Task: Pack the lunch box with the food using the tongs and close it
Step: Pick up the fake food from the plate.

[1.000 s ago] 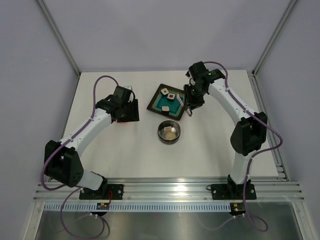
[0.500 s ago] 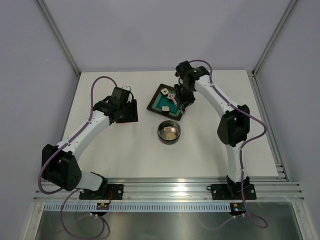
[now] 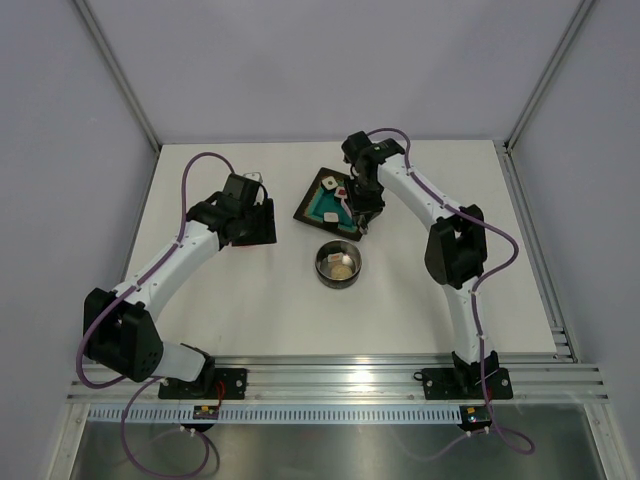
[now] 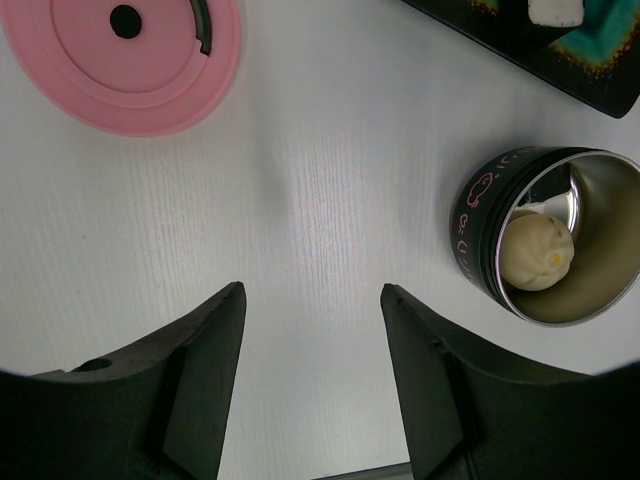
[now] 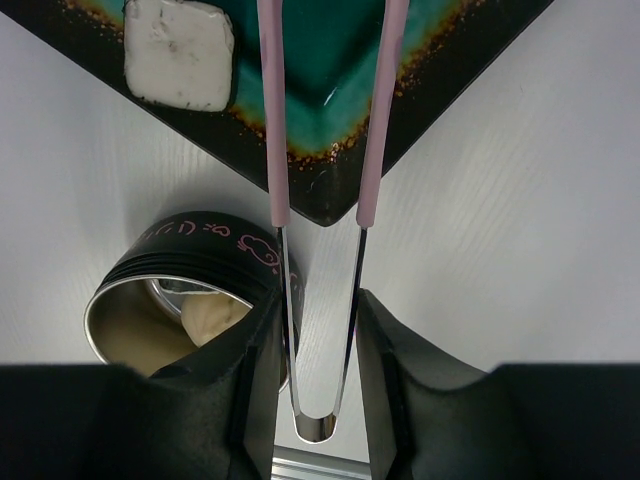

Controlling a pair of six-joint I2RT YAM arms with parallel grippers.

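The tongs (image 5: 272,150), gripped in the right end effector (image 5: 318,330), are now brought left over the tray (image 5: 450,60), so a white cube (image 5: 180,50) can likely be taken next. The lunch box (image 5: 190,245) sits just near of the tray. The left end effector (image 4: 312,295) is held open, empty.

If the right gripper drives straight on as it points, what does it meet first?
The right gripper holds the tongs, which would probably touch the teal centre of the tray first. The white cube lies beside that line. Depth is unclear.

A white table (image 3: 250,300) fills the middle of the top view, enclosed by plain pale grey walls (image 3: 330,60). Slanting aluminium posts (image 3: 115,70) cross the upper corners; an aluminium rail (image 3: 330,378) spans the bottom.
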